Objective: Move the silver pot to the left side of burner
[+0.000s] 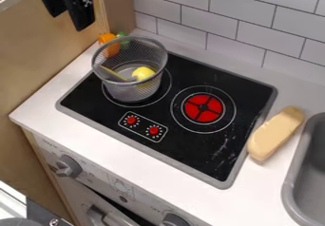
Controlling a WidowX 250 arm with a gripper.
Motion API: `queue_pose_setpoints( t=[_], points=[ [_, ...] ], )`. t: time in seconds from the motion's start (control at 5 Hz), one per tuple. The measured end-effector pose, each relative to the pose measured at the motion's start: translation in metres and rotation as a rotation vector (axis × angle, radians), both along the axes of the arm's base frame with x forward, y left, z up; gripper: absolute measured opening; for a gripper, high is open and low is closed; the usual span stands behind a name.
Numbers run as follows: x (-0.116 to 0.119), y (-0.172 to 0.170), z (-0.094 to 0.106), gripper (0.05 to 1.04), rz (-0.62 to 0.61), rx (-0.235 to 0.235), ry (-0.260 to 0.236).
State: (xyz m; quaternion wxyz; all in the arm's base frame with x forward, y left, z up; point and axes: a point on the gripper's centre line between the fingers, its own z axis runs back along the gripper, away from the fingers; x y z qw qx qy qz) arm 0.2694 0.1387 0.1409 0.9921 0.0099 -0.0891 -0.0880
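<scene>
At the upper left of the camera view my black gripper [75, 9] hangs above and to the left of the stove, apart from everything on it. The silver pot [136, 91], a round container with mesh walls, stands upright on the left burner [166, 88] of the black stovetop. Inside it lie a yellow round object [143, 73] and a thin grey and yellow piece. The right burner [203, 108] has a red centre and carries nothing.
Orange and green objects [109, 44] sit behind the pot by the wooden side wall. A tan, loaf-like block [275, 133] lies right of the stovetop, beside the grey sink [293, 182]. White tiles line the back.
</scene>
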Motion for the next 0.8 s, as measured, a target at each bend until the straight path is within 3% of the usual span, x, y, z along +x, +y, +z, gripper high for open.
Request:
queue_pose_setpoints(
  t=[0.6,0.8],
  points=[
    [-0.029,-0.038,0.005,1.000,0.041,0.007,-0.001],
    [-0.034,-0.049,0.004,1.000,0.042,-0.019,-0.004]
  ],
)
